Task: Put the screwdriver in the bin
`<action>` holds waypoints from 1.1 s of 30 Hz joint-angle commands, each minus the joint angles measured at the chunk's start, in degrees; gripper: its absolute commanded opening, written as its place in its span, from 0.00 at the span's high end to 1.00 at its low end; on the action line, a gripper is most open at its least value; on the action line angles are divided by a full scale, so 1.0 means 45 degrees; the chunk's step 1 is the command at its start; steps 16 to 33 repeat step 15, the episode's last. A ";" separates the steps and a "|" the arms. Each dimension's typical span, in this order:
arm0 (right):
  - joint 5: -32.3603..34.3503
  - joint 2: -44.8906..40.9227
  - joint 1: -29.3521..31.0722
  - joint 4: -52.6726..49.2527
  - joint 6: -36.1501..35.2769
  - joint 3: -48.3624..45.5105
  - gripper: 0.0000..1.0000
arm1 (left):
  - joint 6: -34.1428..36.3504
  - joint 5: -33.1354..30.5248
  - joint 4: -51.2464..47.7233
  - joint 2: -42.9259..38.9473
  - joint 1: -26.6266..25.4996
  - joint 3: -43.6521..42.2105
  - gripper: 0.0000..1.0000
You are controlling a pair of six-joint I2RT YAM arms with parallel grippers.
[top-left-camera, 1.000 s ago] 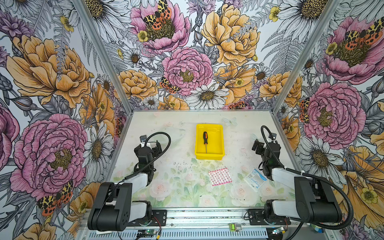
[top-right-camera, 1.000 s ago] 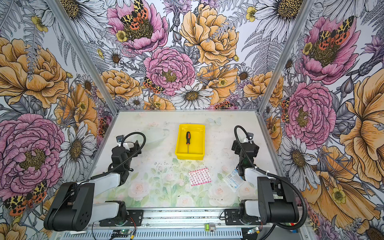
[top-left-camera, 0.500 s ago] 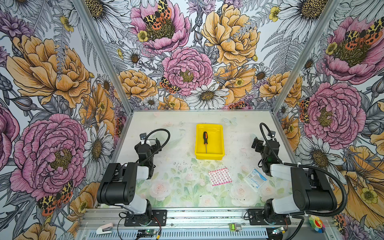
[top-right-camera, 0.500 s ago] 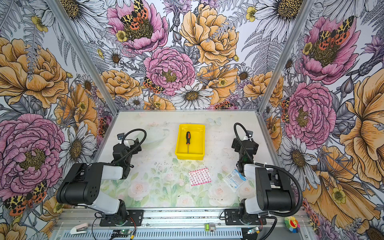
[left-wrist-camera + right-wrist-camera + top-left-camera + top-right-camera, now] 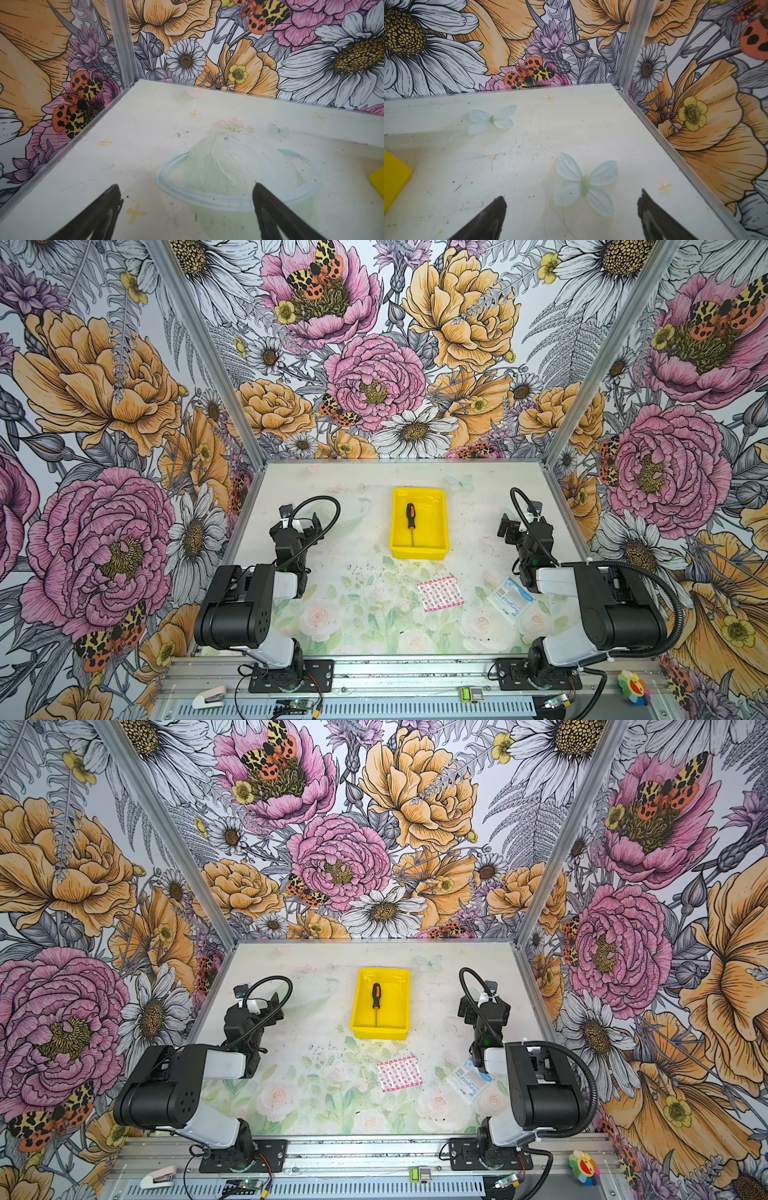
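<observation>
Floral wallpaper (image 5: pixel 374 377) of outsized peonies and daisies closes three sides of the cell, and the pale printed tabletop (image 5: pixel 361 531) fills its floor. Next in bulk are the two arms: the left arm (image 5: pixel 241 605) sits folded by the left edge and the right arm (image 5: pixel 611 605) by the right edge. Each is well apart from the middle, which I read as a parked pose that leaves the centre free. The left end effector (image 5: pixel 186 185) has its fingers spread wide over bare tabletop with nothing between them. The right end effector (image 5: pixel 571 194) is likewise spread and empty, above a printed butterfly (image 5: pixel 584 185) (artwork, not an object). Between the arms, toward the rear edge, stands the bin (image 5: pixel 419 554), its long side running front to back. Nearer the front edge lie a pink patterned packet (image 5: pixel 440 594) and, just beside the right arm, a clear pouch (image 5: pixel 510 600) with blue lettering. Neither touches the bin nor blocks a path to it. Smallest is the screwdriver (image 5: pixel 410 518), flat on the bin's floor, handle rearward and tip near the front wall. It probably lies lengthwise because that is how it fits, and on this evidence the placing looks done.
</observation>
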 commanded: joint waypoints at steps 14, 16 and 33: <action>-0.0141 0.0124 0.0111 0.0703 -0.0173 -0.0209 0.01 | 0.0511 0.1477 0.0080 0.0055 0.0173 0.0197 0.01; -0.0137 0.0124 0.0101 0.0694 -0.0181 -0.0219 0.00 | 0.0573 0.1419 0.0185 0.0069 0.0102 0.0164 0.01; -0.0137 0.0124 0.0101 0.0694 -0.0181 -0.0219 0.00 | 0.0573 0.1419 0.0185 0.0069 0.0102 0.0164 0.01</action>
